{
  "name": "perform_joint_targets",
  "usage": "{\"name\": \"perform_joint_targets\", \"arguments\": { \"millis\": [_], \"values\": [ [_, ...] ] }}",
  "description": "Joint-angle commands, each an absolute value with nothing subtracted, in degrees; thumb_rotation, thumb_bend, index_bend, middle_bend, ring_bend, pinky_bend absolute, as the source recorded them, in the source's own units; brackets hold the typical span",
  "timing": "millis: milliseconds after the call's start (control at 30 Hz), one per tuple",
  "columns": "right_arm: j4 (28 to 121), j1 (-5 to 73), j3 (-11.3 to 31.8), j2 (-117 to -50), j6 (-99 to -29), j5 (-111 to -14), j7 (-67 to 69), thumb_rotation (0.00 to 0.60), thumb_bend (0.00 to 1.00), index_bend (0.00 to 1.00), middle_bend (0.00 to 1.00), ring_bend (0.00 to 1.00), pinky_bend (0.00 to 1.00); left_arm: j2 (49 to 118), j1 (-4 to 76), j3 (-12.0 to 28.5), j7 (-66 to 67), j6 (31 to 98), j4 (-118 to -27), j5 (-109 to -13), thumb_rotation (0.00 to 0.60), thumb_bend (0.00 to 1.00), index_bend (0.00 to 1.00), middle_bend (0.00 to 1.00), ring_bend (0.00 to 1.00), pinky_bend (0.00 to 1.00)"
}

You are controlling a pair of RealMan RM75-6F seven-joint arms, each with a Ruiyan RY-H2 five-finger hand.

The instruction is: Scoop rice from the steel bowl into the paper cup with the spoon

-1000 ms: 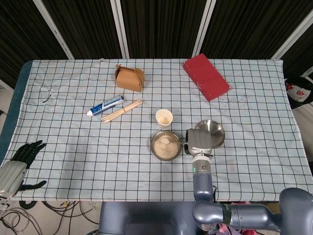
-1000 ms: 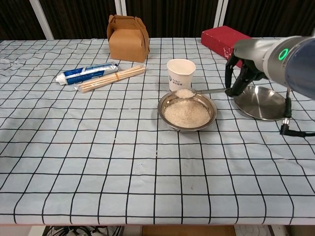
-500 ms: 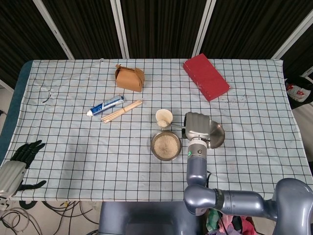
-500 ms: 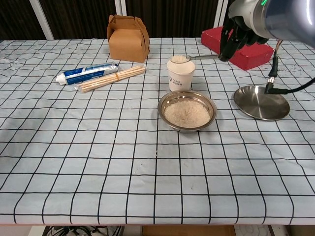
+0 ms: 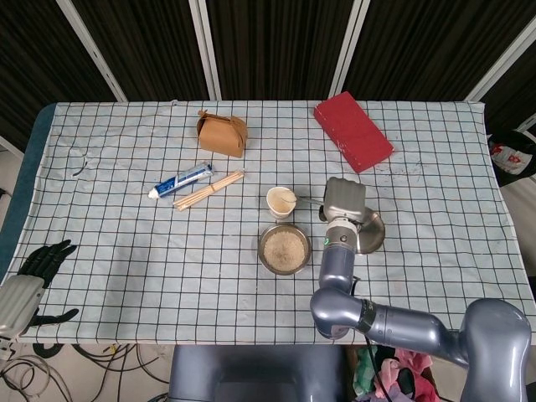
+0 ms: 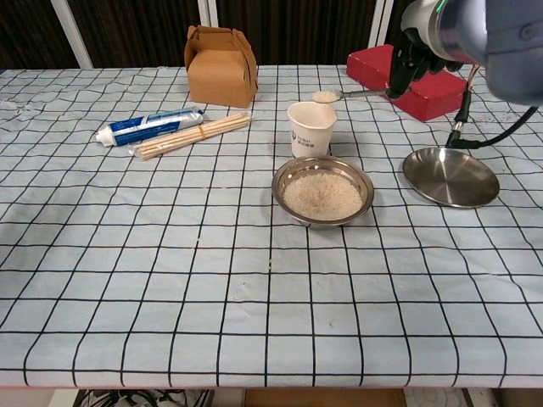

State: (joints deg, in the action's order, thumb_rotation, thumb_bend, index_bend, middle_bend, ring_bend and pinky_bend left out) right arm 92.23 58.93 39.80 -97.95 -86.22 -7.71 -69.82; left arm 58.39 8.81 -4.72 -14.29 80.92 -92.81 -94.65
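Observation:
The steel bowl (image 6: 277, 181) of rice stands mid-table, its rim (image 5: 262, 243) just in front of the white paper cup (image 6: 311, 129). From the head view the cup (image 5: 281, 202) shows rice inside. My right hand (image 6: 416, 59) holds the spoon (image 6: 352, 93) by its handle, raised above the table. The spoon's scoop carries rice and hovers level over the cup's far right rim. In the head view the right hand (image 5: 343, 199) is right of the cup, with the spoon (image 5: 306, 200) reaching toward it. My left hand (image 5: 42, 264) hangs open off the table's near left corner.
An empty steel plate (image 6: 450, 176) lies right of the bowl, under my right arm. A red box (image 6: 399, 72) sits at the back right and a brown carton (image 6: 221, 66) at the back. Toothpaste (image 6: 148, 125) and chopsticks (image 6: 193, 136) lie left of the cup.
My right hand lifted the rice-filled spoon from the bowl up over the cup, then shifted it slightly right and back. The left hand stayed still.

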Motion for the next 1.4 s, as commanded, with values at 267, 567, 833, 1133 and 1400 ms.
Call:
{"name": "perform_joint_targets", "arguments": {
  "millis": [267, 567, 833, 1133, 1400],
  "values": [
    [88.4, 59.6, 32.9, -98.5, -83.2, -12.9, -68.7, 0.600, 0.49, 0.68, 1.00, 1.00, 1.00, 58.2, 8.9, -4.7, -14.7, 80.8, -93.0, -94.6, 0.600, 0.02, 0.00, 0.00, 0.00, 0.00],
    [85.0, 61.3, 25.9, -99.7, -83.3, -22.0, -68.9, 0.600, 0.49, 0.68, 1.00, 1.00, 1.00, 58.1, 8.9, -4.6, -15.6, 81.0, -93.1, -94.7, 0.600, 0.02, 0.00, 0.00, 0.00, 0.00],
    [80.0, 62.6, 16.8, -100.4, -83.1, -32.1, -72.7, 0.600, 0.49, 0.68, 1.00, 1.00, 1.00, 57.9, 8.9, -4.7, -16.1, 81.2, -93.2, -95.1, 0.600, 0.02, 0.00, 0.00, 0.00, 0.00],
    [74.9, 62.5, 10.9, -100.9, -82.3, -39.1, -75.2, 0.600, 0.49, 0.68, 1.00, 1.00, 1.00, 57.9, 8.9, -4.7, -16.2, 81.3, -93.2, -95.2, 0.600, 0.02, 0.00, 0.00, 0.00, 0.00],
    [73.2, 62.7, 4.2, -99.0, -80.6, -48.3, -78.4, 0.600, 0.49, 0.68, 1.00, 1.00, 1.00, 57.9, 9.0, -4.7, -16.3, 81.1, -93.2, -95.2, 0.600, 0.02, 0.00, 0.00, 0.00, 0.00]
  ]
}}
